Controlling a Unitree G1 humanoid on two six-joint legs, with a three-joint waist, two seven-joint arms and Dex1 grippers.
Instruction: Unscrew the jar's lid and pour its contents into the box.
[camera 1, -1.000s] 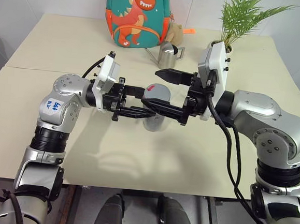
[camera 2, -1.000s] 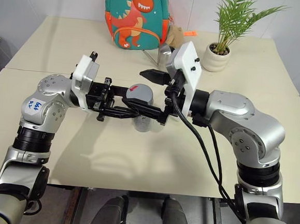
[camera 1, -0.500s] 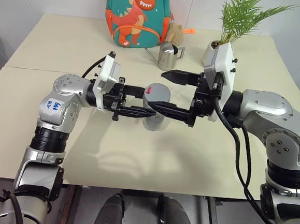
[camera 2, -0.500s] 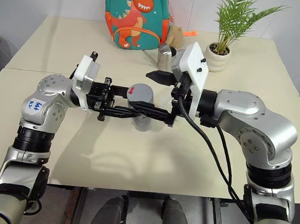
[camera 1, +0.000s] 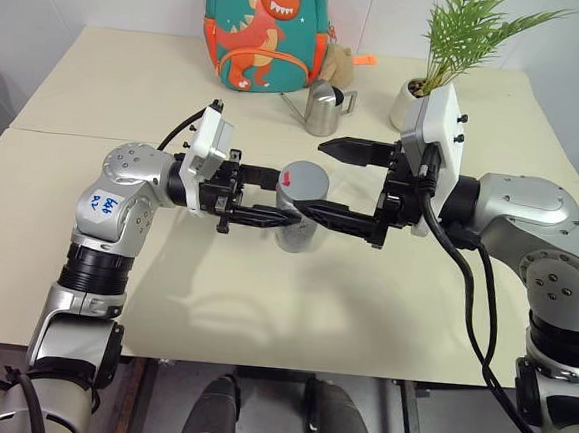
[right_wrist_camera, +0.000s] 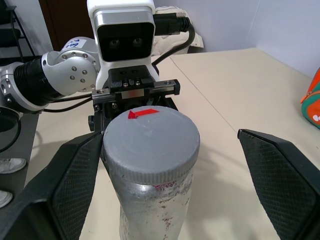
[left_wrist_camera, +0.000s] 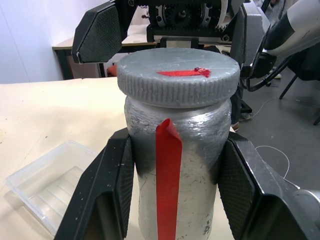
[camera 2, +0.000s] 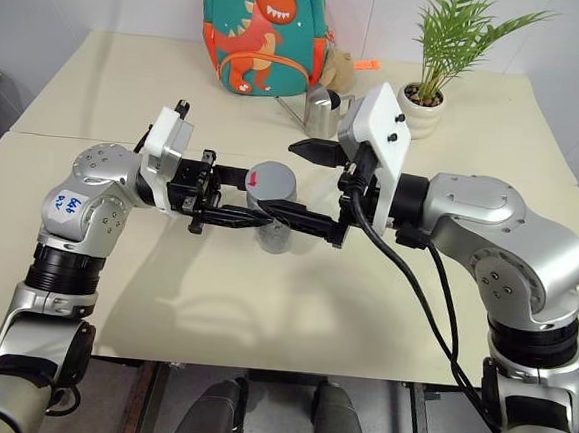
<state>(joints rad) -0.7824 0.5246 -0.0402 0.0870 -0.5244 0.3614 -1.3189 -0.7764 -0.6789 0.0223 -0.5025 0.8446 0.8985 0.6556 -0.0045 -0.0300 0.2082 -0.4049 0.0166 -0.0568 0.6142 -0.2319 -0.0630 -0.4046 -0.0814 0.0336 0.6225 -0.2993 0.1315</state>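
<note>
Left wrist view shows the left gripper (left_wrist_camera: 175, 187) clamped round the silver-grey jar (left_wrist_camera: 177, 195) held above the table (camera 1: 262, 305), while the right gripper (camera 1: 337, 180) stands wide apart astride the ribbed lid (left_wrist_camera: 178, 76), whose stiff knurled rim likely offers the surest hold.

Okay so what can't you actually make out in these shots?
- Contents: the jar is opaque and the lid is on, so nothing inside shows.
- Jar's base: cut off by the edge in both wrist views; in the eye views the left gripper crosses the jar's middle.
- Box: partly behind a left finger in the left wrist view.
</note>
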